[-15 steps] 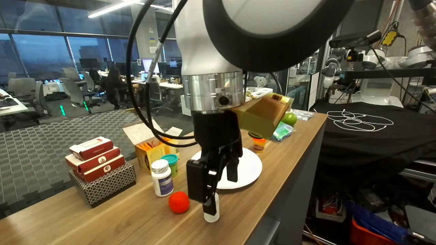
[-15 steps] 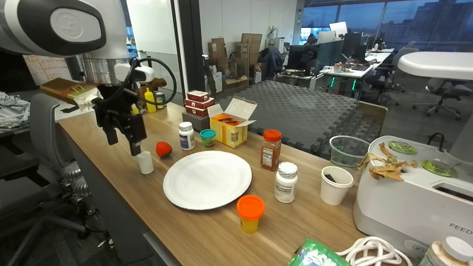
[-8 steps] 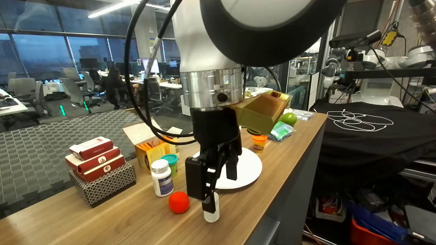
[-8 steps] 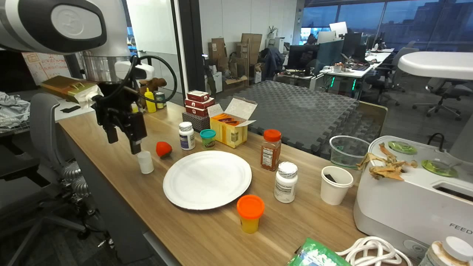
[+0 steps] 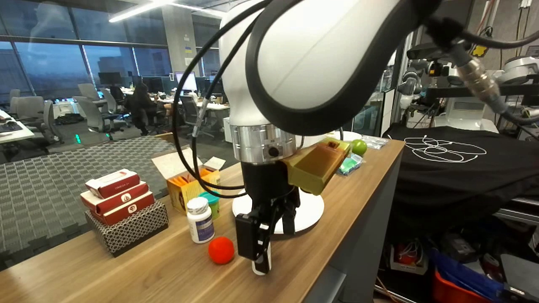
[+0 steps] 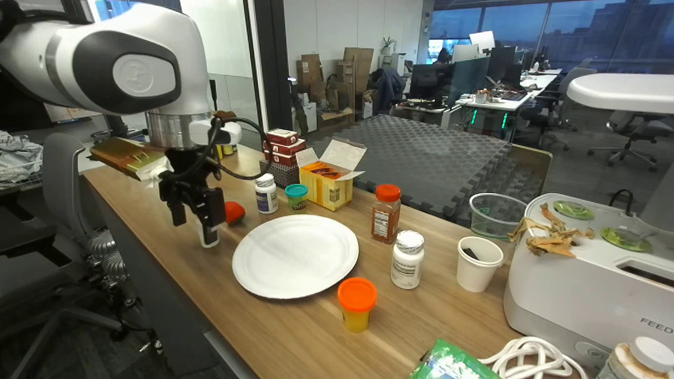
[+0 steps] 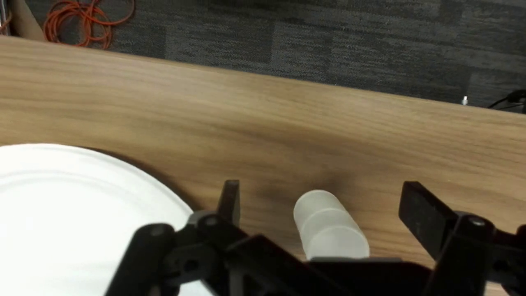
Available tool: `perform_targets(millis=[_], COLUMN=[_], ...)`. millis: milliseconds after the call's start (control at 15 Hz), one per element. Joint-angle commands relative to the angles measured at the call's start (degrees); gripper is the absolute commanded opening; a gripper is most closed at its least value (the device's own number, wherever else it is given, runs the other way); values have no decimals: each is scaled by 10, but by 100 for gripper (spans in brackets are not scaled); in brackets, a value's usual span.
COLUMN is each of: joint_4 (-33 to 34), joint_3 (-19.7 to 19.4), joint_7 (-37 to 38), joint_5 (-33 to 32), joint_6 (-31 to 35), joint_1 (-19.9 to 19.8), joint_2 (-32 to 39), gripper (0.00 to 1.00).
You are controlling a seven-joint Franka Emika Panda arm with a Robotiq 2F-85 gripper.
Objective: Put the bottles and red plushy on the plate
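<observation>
Wrist view: the gripper [image 7: 322, 205] stands released, its fingers spread wide, with the small white bottle [image 7: 335, 236] between them and a gap showing to either side; nothing is grasped. The spread looks deliberate: room to pass down around the bottle without tipping it, then to squeeze it by its sides. The bottle stands on the table [image 5: 168, 273], near the edge and near the plate [image 6: 295, 258], so the carry, once a grip is made, should be short. 1 finger [image 7: 231, 203] sits on the plate side (close to the rim in that view, though its height cannot be judged); any lowering should be checked for rim contact. In both exterior views a finger covers much of the bottle.

The red plushy [image 5: 221, 250] rests on the table just beside this spot, outside the fingers. Being round, it would probably roll if brushed.

Other bottles, 5 noted in an exterior view, all upright on the table: the purple-labelled bottle [image 6: 267, 195], teal-capped bottle [image 6: 296, 199], red-capped bottle [image 6: 386, 216], white-labelled bottle [image 6: 407, 263] and orange-capped bottle [image 6: 357, 305]. They stand around part of the plate, which appears to serve as a central collecting point. No bottle is on the plate, nor the plushy; stage judged as pre-grasp, placing not yet done. Next move calls for aligned descent, then gentle squeeze.
</observation>
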Motion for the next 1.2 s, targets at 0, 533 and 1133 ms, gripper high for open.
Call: perform_targets(millis=[0, 533, 1133], joint_4=[48, 52, -34], joint_3=[-5, -7, -5], joint_7=[-9, 3, 11], joint_5=[10, -2, 19], joint_6=[2, 16, 12], joint_1=[-4, 9, -3], joint_2=[39, 48, -38], gripper=[73, 12, 15])
